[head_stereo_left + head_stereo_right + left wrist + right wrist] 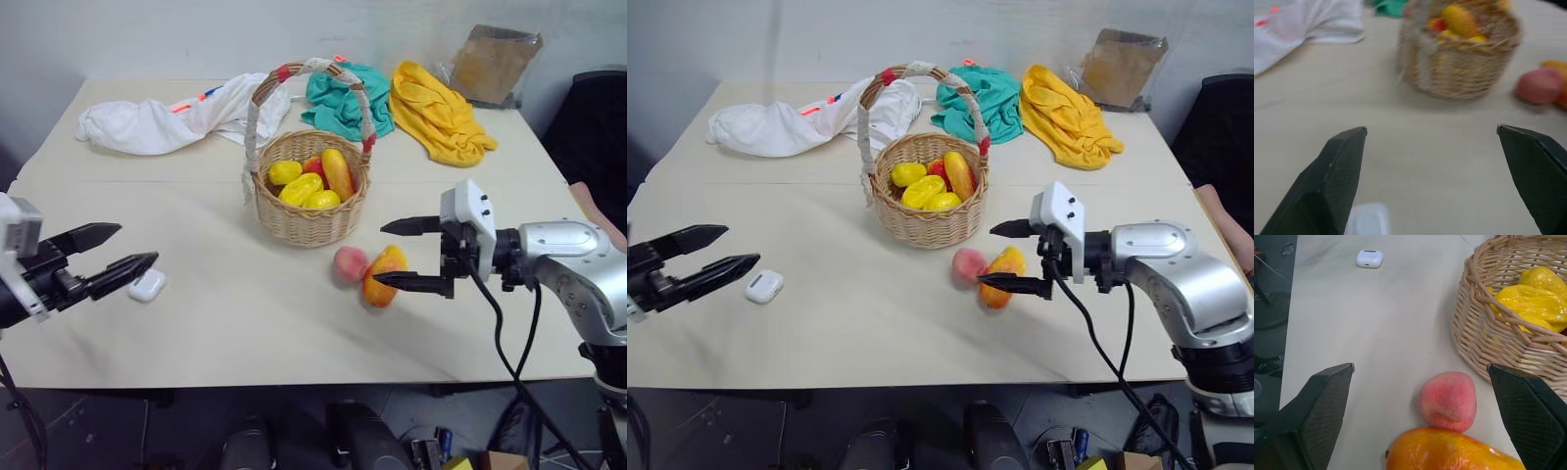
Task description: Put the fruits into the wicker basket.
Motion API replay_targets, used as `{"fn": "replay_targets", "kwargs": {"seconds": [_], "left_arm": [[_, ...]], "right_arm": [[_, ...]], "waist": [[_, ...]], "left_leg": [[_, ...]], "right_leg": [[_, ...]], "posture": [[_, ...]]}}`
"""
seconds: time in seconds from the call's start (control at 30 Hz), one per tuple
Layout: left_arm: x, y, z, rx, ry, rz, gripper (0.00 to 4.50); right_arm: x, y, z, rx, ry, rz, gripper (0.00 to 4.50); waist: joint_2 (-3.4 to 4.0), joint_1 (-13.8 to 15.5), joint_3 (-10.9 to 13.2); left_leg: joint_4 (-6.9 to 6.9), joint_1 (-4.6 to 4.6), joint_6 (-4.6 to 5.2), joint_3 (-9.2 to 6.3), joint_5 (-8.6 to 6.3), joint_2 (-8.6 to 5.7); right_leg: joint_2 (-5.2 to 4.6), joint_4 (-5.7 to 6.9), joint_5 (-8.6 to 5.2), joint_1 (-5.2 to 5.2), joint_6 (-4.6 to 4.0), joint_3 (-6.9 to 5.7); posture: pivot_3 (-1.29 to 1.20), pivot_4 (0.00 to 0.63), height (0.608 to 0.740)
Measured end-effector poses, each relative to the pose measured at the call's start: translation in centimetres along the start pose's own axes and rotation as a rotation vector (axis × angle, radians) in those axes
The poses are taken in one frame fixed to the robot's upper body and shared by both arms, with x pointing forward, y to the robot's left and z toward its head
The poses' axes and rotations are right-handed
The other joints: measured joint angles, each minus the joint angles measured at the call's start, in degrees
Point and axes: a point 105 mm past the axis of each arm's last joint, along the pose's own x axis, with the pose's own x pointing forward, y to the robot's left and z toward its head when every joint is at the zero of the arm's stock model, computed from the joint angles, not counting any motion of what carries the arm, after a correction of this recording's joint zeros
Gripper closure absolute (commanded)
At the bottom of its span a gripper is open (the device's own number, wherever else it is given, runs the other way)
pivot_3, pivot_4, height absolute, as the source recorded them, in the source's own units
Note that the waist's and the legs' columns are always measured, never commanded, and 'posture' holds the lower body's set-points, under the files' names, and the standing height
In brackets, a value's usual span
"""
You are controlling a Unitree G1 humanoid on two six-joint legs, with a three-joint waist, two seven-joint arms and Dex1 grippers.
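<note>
— I'm seeing the pink-red peach (350, 264) lying on the table, touching the orange-yellow mango (385, 275) beside it.

— And the wicker basket (310, 209)?

— I'm watching it standing upright just behind them, holding yellow and red fruit, handle arching overhead.

A small white rounded case (147, 285) lies on the beige surface (225, 323) just beside the left jaws. Well beyond both jaws, at the surface's far edge, lie white (157, 122), teal (345, 101) and yellow (438, 115) cloths and a brown bag (493, 63).
</note>
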Motion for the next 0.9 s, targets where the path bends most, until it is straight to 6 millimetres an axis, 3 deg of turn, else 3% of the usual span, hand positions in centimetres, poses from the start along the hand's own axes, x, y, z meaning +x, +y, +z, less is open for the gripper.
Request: {"fn": "replay_targets", "kwargs": {"seconds": [0.1,0.2,0.43,0.57,0.7,0.8,0.9], "left_arm": [[1.6,-3.3,1.3,0.083,0.042,-0.229,0.02],[3.0,-4.9,1.7,0.121,0.050,-0.363,0.02],[5.2,-5.7,2.4,0.191,0.050,-0.468,0.02],[5.5,-5.7,2.2,0.200,0.053,-0.476,0.00],[5.4,-5.3,2.4,0.206,0.046,-0.462,0.00],[5.4,-4.8,2.4,0.209,0.039,-0.444,0.00],[5.4,-4.7,2.5,0.219,0.034,-0.437,0.00]], "right_arm": [[2.1,-0.3,-0.7,0.013,0.015,-0.020,0.00],[3.9,-1.3,-2.0,0.034,0.065,-0.091,0.00],[6.0,-2.1,-4.7,0.040,0.193,-0.168,0.00],[6.1,-2.0,-5.3,0.064,0.220,-0.164,0.79],[6.2,-1.7,-5.2,0.069,0.219,-0.142,2.05],[6.1,-1.3,-4.6,0.082,0.194,-0.116,2.26],[5.3,-0.9,-2.7,0.115,0.107,-0.073,2.26]], "waist": [[0.04,0.0,0.0],[0.06,0.0,0.0],[0.06,-0.2,0.0],[0.06,-0.5,0.0],[0.06,-1.0,0.0],[0.06,-1.2,0.0],[0.06,-1.2,0.0]], "left_leg": [[0.00,0.05,-0.04,-0.01,0.02,-0.04],[-0.01,0.04,-0.07,-0.01,0.05,-0.06],[-0.06,-0.14,-0.05,0.17,0.02,-0.04],[-0.04,-0.44,-0.07,0.26,0.03,-0.03],[0.00,-0.45,-0.12,0.29,0.07,-0.02],[0.02,-0.45,-0.14,0.30,0.11,-0.03],[0.03,-0.45,-0.15,0.30,0.13,-0.03]], "right_leg": [[0.00,0.07,0.00,0.01,-0.02,-0.02],[0.03,0.09,0.01,-0.01,-0.05,-0.01],[0.11,0.01,-0.06,-0.23,-0.02,0.11],[0.13,0.13,-0.06,-0.62,-0.01,0.19],[0.14,0.25,-0.07,-0.67,-0.01,0.21],[0.15,0.36,-0.07,-0.69,-0.01,0.23],[0.16,0.43,-0.07,-0.72,-0.01,0.23]], "posture": [[0.00,0.150,0.740],[0.00,0.150,0.740],[0.00,0.150,0.740],[0.00,0.150,0.740],[0.00,0.150,0.740],[0.00,0.150,0.740],[0.00,0.150,0.740]]}}
